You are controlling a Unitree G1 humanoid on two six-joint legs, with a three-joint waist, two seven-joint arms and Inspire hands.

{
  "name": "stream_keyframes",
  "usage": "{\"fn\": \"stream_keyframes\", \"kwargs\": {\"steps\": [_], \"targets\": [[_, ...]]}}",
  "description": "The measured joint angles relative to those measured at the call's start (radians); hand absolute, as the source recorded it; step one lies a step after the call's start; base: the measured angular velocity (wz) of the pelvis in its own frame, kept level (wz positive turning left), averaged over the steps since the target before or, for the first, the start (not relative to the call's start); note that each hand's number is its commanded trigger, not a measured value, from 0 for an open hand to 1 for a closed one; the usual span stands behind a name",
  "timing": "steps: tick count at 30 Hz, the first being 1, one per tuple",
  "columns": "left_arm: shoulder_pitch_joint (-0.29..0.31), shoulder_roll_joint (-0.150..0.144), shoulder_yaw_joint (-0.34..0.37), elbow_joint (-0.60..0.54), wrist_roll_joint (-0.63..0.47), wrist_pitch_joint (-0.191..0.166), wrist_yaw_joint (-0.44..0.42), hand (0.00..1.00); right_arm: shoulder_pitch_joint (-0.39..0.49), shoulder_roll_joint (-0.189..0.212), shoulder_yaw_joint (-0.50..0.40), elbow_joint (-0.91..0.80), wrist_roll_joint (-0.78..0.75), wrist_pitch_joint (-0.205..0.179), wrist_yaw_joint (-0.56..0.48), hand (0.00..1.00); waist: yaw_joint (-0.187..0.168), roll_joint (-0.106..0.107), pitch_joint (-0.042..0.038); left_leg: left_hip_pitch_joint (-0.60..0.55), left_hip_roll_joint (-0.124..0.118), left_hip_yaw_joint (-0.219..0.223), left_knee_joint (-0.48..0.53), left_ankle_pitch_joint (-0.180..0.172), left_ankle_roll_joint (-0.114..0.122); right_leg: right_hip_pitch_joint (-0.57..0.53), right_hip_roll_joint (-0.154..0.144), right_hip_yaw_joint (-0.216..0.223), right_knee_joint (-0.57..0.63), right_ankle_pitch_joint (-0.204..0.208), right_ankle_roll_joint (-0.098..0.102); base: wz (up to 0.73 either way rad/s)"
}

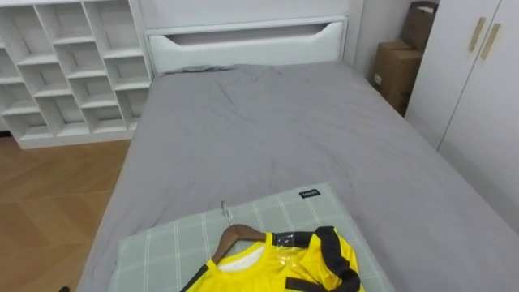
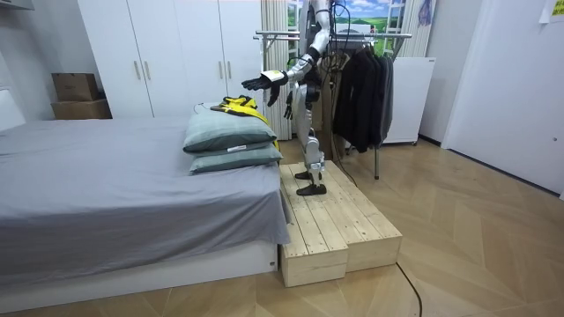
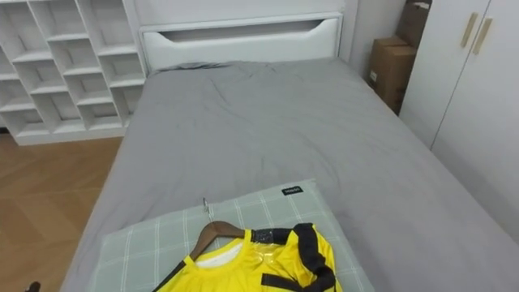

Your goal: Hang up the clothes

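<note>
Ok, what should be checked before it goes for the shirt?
1. Yellow shirt on its wooden hanger: ok.
2. Hook exposed on the top pillow: ok.
3. Left hand open and empty, held out above the pillows: ok.
4. Hand gripping the hanger: not ok, nothing touches it.
5. Right hand free: ok.
6. Bare rail on the clothes rack behind the robot: ok.

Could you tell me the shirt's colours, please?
Shirt: yellow with black trim; left eye view shows it best.
</note>
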Motion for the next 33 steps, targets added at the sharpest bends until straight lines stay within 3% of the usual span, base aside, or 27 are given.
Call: {"fn": "stream_keyframes", "kwargs": {"steps": [6, 11, 19, 33], "targets": [[-0.018, 0.008, -0.039, -0.019, 0.007, -0.017, -0.03, 0.0, -0.007, -0.004, -0.002, 0.003, -0.038, -0.015, 0.016, 0.0, -0.004, 0.004, -0.0041, 0.0, 0.0, 0.006, 0.0, 0.0, 0.0, -0.002, 0.0, 0.004, 0.0, 0.0, 0.0, -0.03], [-0.049, 0.019, -0.039, -0.023, 0.007, -0.021, -0.074, 0.0, -0.01, -0.012, -0.018, 0.001, -0.067, -0.015, 0.022, 0.0, -0.006, 0.006, 0.0012, 0.0, 0.0, 0.006, -0.001, 0.0, 0.0, -0.002, 0.0, 0.004, 0.0, 0.0, 0.0, 0.0], [-0.065, 0.052, -0.039, -0.032, 0.005, -0.041, -0.141, 0.0, -0.011, -0.023, -0.036, 0.002, -0.075, -0.015, 0.031, 0.0, -0.022, 0.017, 0.0004, -0.002, 0.0, 0.006, -0.001, 0.0, 0.0, -0.003, 0.001, 0.006, 0.0, 0.0, 0.0, 0.0], [-0.118, 0.053, -0.077, -0.078, 0.005, -0.041, -0.201, 0.0, -0.01, -0.036, -0.035, 0.001, -0.073, -0.022, 0.043, 0.0, -0.029, 0.036, -0.0001, -0.001, 0.0, 0.021, -0.002, 0.0, 0.0, -0.016, 0.001, 0.029, 0.014, 0.001, -0.001, -0.03]]}}
